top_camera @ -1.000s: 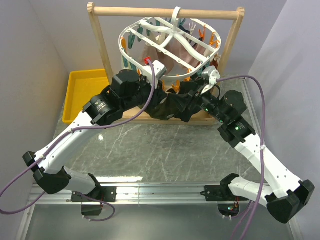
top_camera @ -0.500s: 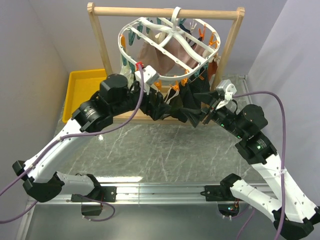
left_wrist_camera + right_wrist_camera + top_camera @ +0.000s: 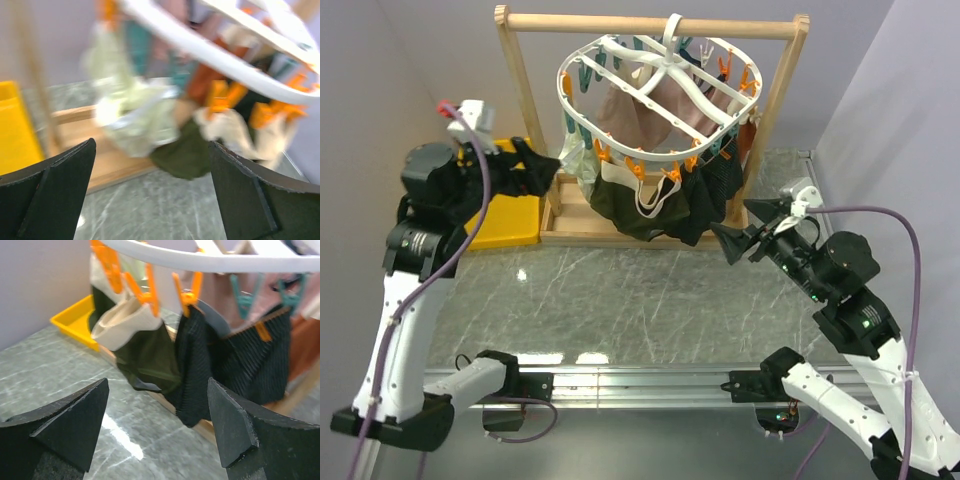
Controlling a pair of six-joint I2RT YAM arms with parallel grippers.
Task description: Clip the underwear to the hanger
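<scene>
The underwear point(image 3: 620, 205), dark olive with a pale beige waistband, hangs by orange clips from the front rim of the hanger point(image 3: 582, 62), a white oval rack with cross bars. My left gripper point(image 3: 545, 170) stands open to the left of it, nothing between its fingers. In the blurred left wrist view the underwear point(image 3: 187, 155) shows beyond the open left gripper point(image 3: 152, 145), under the hanger point(image 3: 210, 50). My right gripper point(image 3: 735, 237) is open, apart from the clothes on the right. Its wrist view shows the underwear point(image 3: 147, 357) under the hanger point(image 3: 200, 260), past the empty right gripper point(image 3: 157, 381).
A black ribbed garment point(image 3: 200, 365) hangs right beside the underwear. A pinkish-beige garment point(image 3: 665, 105) hangs inside the ring and a pale green one point(image 3: 130, 115) on its left. The wooden rail frame point(image 3: 650, 22) carries the hanger. A yellow tray point(image 3: 510, 225) lies at the left.
Both arms have drawn back from the hanger, the left swinging far left and up. The left gripper has opened wide. The underwear now hangs free from the clips.
</scene>
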